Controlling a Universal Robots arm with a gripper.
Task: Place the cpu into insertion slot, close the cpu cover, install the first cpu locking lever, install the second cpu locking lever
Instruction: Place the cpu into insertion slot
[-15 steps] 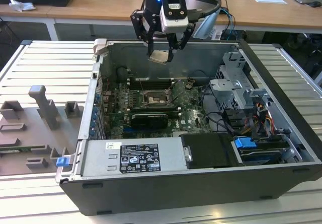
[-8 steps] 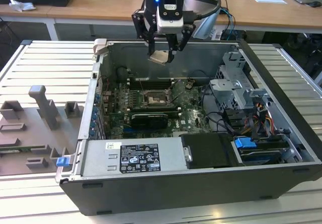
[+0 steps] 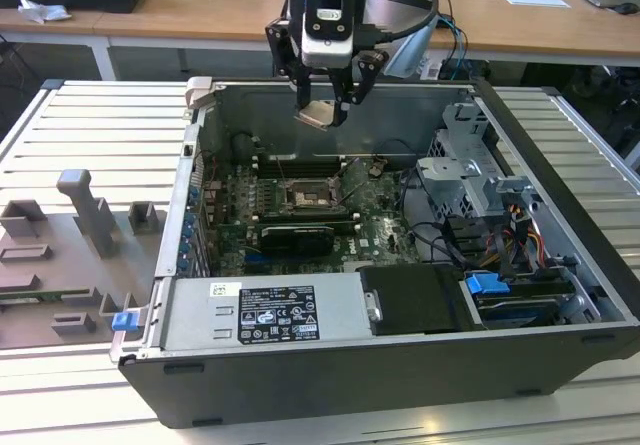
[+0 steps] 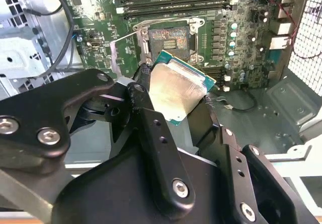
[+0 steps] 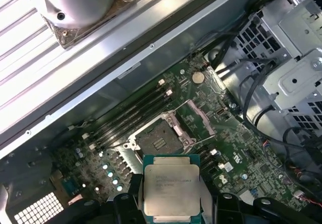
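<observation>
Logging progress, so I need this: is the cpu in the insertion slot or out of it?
Out. The hand holds the cpu in the air, and the insertion slot below lies bare, its dark centre showing.

open computer case (image 3: 350, 380) | power supply (image 3: 265, 310) inside | grey fixture blocks (image 3: 85, 210) beside it, exterior view's left

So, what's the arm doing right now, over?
Gripper shut on the cpu, above the open computer case. Insertion slot empty, cpu cover stands open. Nothing between cpu and slot.
</observation>
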